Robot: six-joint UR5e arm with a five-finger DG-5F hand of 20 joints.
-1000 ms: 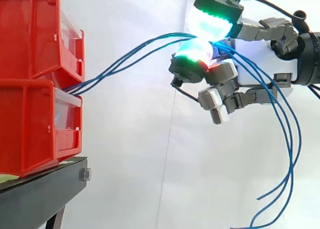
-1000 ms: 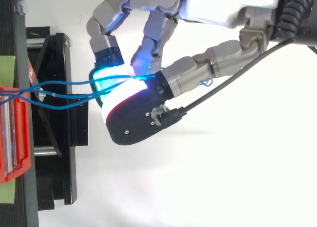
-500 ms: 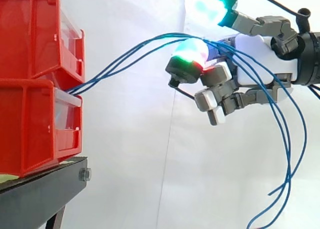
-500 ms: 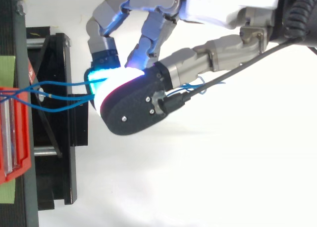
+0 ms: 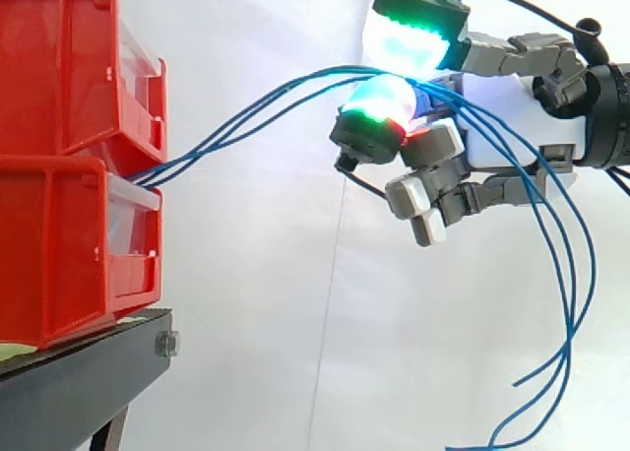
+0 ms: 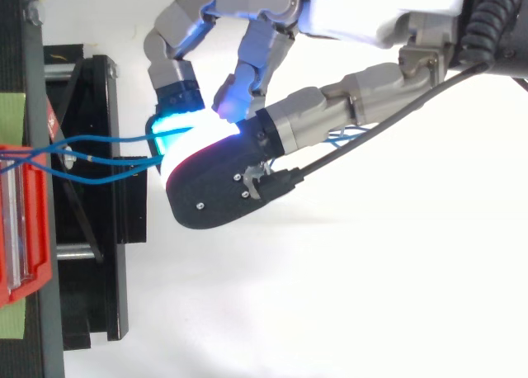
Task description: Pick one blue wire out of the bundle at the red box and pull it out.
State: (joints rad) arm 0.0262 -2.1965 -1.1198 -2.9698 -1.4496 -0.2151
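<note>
Blue wires (image 5: 228, 124) pinched in the hand (image 5: 512, 126), well apart from the red bins (image 5: 59, 175)
Side view: the wires leave the gap between the two stacked bins on the black stand (image 5: 79, 372), climb rightward before the white curtain (image 5: 276, 323), pass between two glowing pads (image 5: 413, 39) pressed together on them, then droop in long loops in front of the palm; the other fingers curl loosely below, holding nothing. Top view: three strands (image 6: 99, 137) run from the bin (image 6: 41, 229) over the stand (image 6: 91, 229) to the hand (image 6: 363, 15), whose dark-backed pad (image 6: 223, 188) covers the pinch point itself
</note>
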